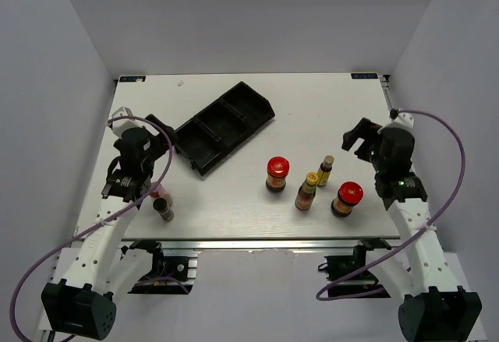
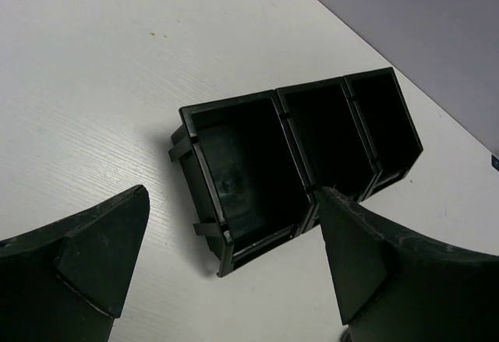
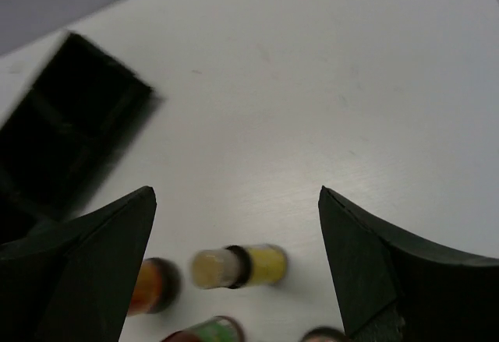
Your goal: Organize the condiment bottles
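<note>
Left of the gaping, empty right gripper (image 1: 353,137) stand four condiment bottles (image 1: 306,192).

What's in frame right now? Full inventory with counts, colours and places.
Tray: 1, black, three empty compartments, angled, far-left part of table.
Red-lidded jars: 2, red lids, upright; one at table centre, the other near right.
Slim bottles: 2, dark, yellow/tan caps, upright between the jars; second one just behind.
Small bottles: 2, one dark-capped and one pinkish, near-left edge, partly hidden by the left arm.
Table: 1, white.
Left claw: 1, black, open, empty, facing the tray.
Right claw: 1, black, open, empty, above the slim bottles.
</note>
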